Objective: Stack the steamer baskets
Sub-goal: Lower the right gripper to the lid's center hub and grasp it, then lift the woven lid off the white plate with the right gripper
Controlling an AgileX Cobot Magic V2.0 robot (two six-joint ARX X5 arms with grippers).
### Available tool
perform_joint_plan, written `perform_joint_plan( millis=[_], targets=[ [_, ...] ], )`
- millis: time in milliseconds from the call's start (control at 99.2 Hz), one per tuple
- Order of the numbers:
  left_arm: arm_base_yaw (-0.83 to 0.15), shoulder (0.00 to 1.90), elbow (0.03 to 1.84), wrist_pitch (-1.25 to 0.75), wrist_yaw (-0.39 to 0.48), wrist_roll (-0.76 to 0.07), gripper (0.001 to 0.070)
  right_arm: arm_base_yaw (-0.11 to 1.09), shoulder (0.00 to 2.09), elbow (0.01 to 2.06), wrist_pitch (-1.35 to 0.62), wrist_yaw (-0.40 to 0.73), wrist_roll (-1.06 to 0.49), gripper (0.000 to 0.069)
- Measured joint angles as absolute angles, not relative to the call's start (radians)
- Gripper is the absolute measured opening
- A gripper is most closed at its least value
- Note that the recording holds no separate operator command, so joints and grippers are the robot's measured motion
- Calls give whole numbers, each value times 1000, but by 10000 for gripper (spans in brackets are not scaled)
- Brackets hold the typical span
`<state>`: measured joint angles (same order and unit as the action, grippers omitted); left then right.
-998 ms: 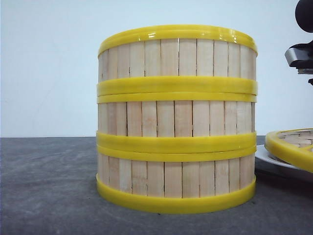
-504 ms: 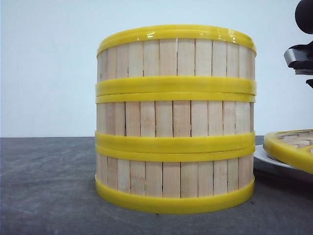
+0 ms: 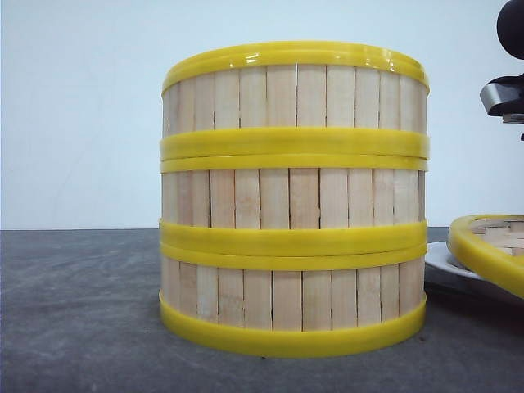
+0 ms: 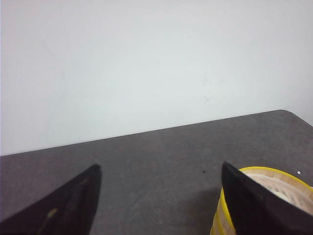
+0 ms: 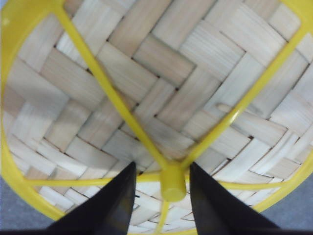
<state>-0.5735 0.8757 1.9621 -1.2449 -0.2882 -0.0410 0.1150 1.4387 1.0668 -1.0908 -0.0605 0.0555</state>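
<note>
Steamer baskets (image 3: pixel 295 201), three stacked in one straight column, fill the centre of the front view on the dark table (image 3: pixel 74 311). At the lower right edge, the woven lid (image 3: pixel 489 250) leans on a white plate (image 3: pixel 440 264). Right gripper (image 5: pixel 161 196) straddles the lid's yellow centre knob (image 5: pixel 173 182), fingers just beside it; contact unclear. Left gripper (image 4: pixel 161 196) is spread wide, holding nothing.

The steamer baskets (image 3: pixel 295 201) are showing pale, matt wooden slats between thick, glossy yellow plastic rims. The lid (image 5: pixel 161 103) is showing woven wood strips under smooth yellow plastic spokes. The worktop (image 3: pixel 82 311) is looking dark, matt and faintly mottled.
</note>
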Motion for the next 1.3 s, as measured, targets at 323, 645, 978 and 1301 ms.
perform_joint_plan(
  millis=[323,645,978,1301],
  targets=[
    [-574,876,1962,-1237,-288,-41,461,117,1348,1056,-1122,-77,53,203],
    [-574,876,1962,-1229,-262,-41,461,96,1351,1056,-1133,-78,49,203],
    [-574,876,1962,-1229,-262,-41,461,40,1359,1056,-1126,-108,48,203],
    [-574,876,1962,-1226,-262,-41,461,39,1396,1056,-1114,-148,48,203]
  ],
)
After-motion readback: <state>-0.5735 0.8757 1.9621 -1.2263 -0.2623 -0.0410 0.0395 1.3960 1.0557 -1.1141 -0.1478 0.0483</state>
